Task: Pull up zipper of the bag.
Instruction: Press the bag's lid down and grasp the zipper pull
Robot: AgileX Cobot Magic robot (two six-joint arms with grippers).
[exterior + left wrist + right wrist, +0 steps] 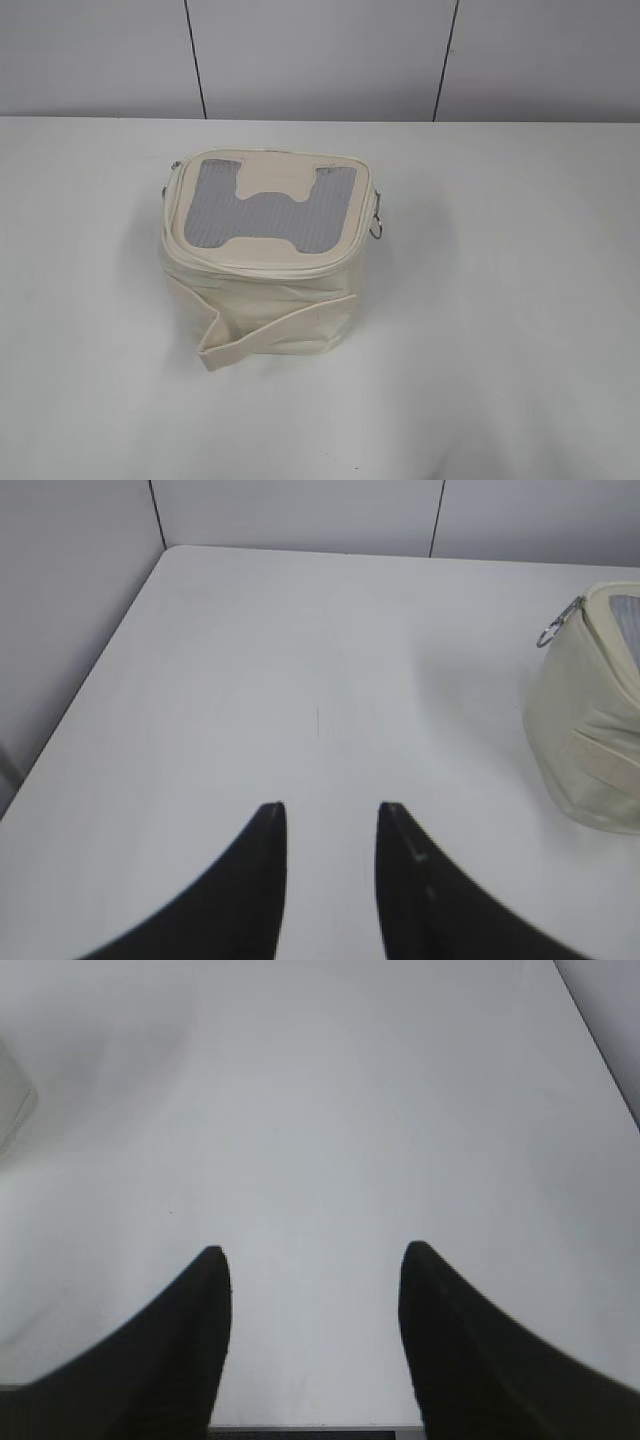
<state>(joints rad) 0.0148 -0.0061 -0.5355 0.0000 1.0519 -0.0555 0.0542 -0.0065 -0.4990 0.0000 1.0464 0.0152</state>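
The cream-white bag (262, 300) stands on the white table in the middle of the exterior view, its cream top panel (215, 205) with the grey mesh H patch facing up. The thin cream zipper (270, 262) runs round the top rim. A silver ring pull (376, 226) hangs at the bag's right side; another shows in the left wrist view (556, 626). A cream strap (270, 332) crosses the front. The bag's edge shows at the right of the left wrist view (590, 720). My left gripper (330, 810) is open over bare table. My right gripper (315, 1255) is open, empty. Neither arm shows in the exterior view.
The white table (520, 300) spreads all round the bag. A grey panelled wall (320, 55) stands behind its far edge. The table's left edge (90, 690) shows in the left wrist view and its right edge (600, 1050) in the right wrist view.
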